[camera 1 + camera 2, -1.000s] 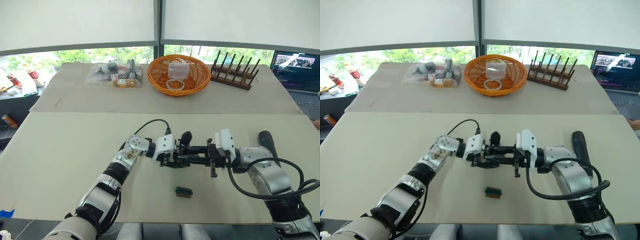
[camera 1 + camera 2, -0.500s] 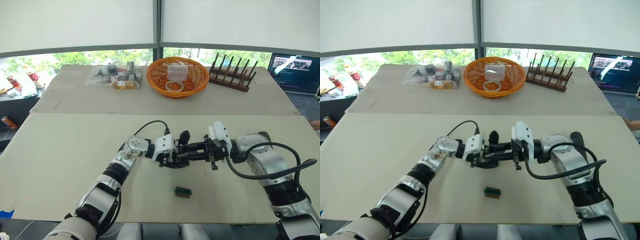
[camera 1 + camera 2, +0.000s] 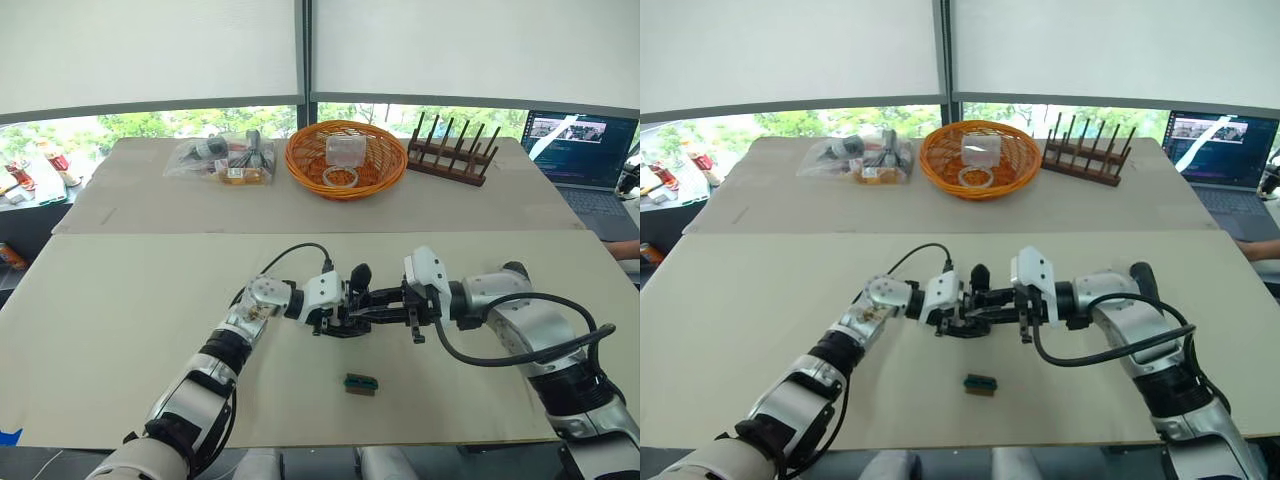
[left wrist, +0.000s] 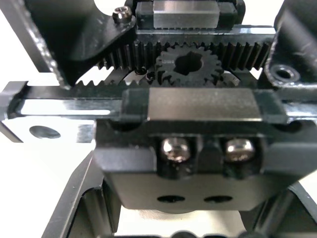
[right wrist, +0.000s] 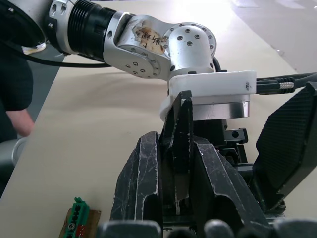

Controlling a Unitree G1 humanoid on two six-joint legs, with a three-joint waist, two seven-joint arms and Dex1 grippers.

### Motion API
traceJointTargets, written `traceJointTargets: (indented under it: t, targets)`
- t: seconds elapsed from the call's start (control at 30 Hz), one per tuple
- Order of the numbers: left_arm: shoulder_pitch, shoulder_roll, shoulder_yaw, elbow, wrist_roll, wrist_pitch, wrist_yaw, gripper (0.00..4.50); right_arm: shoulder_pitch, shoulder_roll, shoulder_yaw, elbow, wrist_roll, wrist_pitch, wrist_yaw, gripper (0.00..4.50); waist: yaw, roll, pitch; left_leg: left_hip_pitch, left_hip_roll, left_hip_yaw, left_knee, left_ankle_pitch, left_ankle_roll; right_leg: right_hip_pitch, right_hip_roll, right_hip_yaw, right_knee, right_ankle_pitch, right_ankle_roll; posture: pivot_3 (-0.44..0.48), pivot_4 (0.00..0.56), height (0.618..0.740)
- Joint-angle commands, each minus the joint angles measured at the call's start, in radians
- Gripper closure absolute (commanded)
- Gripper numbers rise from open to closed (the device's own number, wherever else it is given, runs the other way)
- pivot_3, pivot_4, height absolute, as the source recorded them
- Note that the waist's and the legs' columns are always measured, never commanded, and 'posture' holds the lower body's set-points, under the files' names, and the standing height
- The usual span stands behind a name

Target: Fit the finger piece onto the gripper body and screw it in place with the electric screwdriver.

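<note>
Your left gripper (image 3: 335, 318) clamps the gripper body (image 3: 347, 318) at the table's (image 3: 120, 300) middle (rack teeth fill its wrist view). Your right gripper (image 5: 177, 198) pinches the finger piece (image 5: 181, 148) against that body; the green block (image 3: 360, 384) lies nearer you.

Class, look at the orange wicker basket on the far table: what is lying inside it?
Inside the orange wicker basket lie a clear plastic container and, in front of it, a whitish ring. The basket's near wall covers part of its floor, so anything lower down cannot be seen.
</note>
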Motion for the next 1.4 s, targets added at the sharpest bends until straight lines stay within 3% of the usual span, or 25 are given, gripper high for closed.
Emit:
traceJointTargets:
  t: [0.03, 0.4, 0.6, 0.63, 0.7, 0.77, 0.9, 1.2, 1.33, 1.4]
  targets:
    - [-0.001, 0.019, 0.02, -0.06, -0.018, 0.001, -0.019, 2.12, 0.056, -0.057, 0.148, 0.144, -0.152, 0.149, 0.013, 4.15, 0.001, 0.0, 0.0, 0.0, 0.0, 0.0, -0.001, 0.0, 0.0, 0.0, 0.0, 0.0, 0.0, 0.0, 0.0, 0.0, 0.15, 0.74]
    - [0.018, 0.03, 0.009, -0.092, -0.012, 0.011, -0.019, 2.12, 0.08, -0.041, 0.134, 0.117, -0.19, 0.008, -0.037, 4.15, -0.001, -0.002, -0.002, 0.002, 0.001, 0.0, -0.004, 0.0, 0.0, 0.0, 0.001, 0.0, -0.001, -0.001, 0.0, 0.0, 0.15, 0.74]
    - [0.004, 0.01, 0.009, -0.065, -0.013, 0.003, -0.01, 2.12, 0.039, -0.025, -0.019, -0.02, -0.073, -0.014, -0.082, 4.15, -0.001, -0.002, -0.001, 0.001, 0.002, 0.0, -0.005, 0.0, 0.0, -0.001, 0.002, 0.0, -0.001, -0.003, 0.004, 0.0, 0.15, 0.74]
    - [0.001, 0.005, 0.008, -0.06, -0.012, 0.0, -0.01, 2.12, 0.04, -0.036, -0.049, -0.063, -0.052, 0.0, -0.089, 3.12, 0.001, -0.002, 0.0, 0.0, 0.002, 0.0, -0.005, 0.0, 0.0, -0.002, 0.002, 0.0, -0.001, -0.004, 0.005, 0.0, 0.15, 0.74]
    - [-0.004, -0.003, 0.009, -0.051, -0.012, -0.004, -0.01, 2.12, 0.053, -0.068, -0.08, -0.13, -0.039, 0.018, -0.088, 2.46, 0.01, -0.001, 0.004, -0.004, 0.002, 0.0, -0.005, 0.0, 0.0, -0.005, 0.001, 0.0, -0.001, -0.002, 0.003, 0.0, 0.15, 0.74]
    - [-0.008, -0.011, 0.008, -0.042, -0.013, -0.008, -0.01, 2.12, 0.077, -0.113, -0.103, -0.181, -0.024, 0.046, -0.071, 2.42, 0.014, 0.0, 0.005, -0.02, 0.0, 0.0, -0.003, 0.001, -0.002, -0.022, 0.0, 0.0, 0.001, 0.001, -0.002, 0.0, 0.15, 0.74]
    - [-0.017, -0.032, 0.004, -0.009, -0.01, -0.025, -0.015, 2.12, 0.13, -0.191, -0.207, -0.271, 0.025, 0.105, -0.077, 2.42, 0.034, 0.001, 0.005, -0.03, -0.001, 0.0, 0.001, 0.001, -0.002, -0.031, -0.001, -0.001, 0.002, 0.001, -0.002, 0.0, 0.15, 0.74]
    - [-0.042, -0.067, -0.007, 0.081, 0.03, -0.056, 0.028, 2.12, 0.319, -0.306, -0.477, -0.409, 0.109, 0.213, -0.103, 2.42, 0.059, 0.0, 0.007, -0.032, -0.002, 0.0, 0.005, 0.001, -0.002, -0.03, -0.002, -0.001, 0.002, 0.001, -0.002, 0.0, 0.15, 0.74]
    - [-0.01, -0.021, -0.003, 0.031, 0.03, -0.045, 0.009, 0.3, 0.455, -0.367, -0.625, -0.449, 0.109, 0.331, -0.129, 2.42, 0.06, 0.0, 0.007, -0.031, -0.002, 0.0, 0.006, 0.001, -0.001, -0.027, -0.002, -0.001, -0.001, 0.002, 0.0, 0.0, 0.15, 0.74]
    - [0.008, -0.002, 0.007, -0.01, 0.016, -0.022, 0.003, 0.05, 0.473, -0.383, -0.663, -0.454, 0.125, 0.383, -0.15, 2.42, 0.049, -0.001, 0.007, -0.03, -0.002, 0.0, 0.006, 0.0, 0.0, -0.027, -0.002, 0.0, -0.001, 0.002, -0.001, 0.0, 0.15, 0.74]
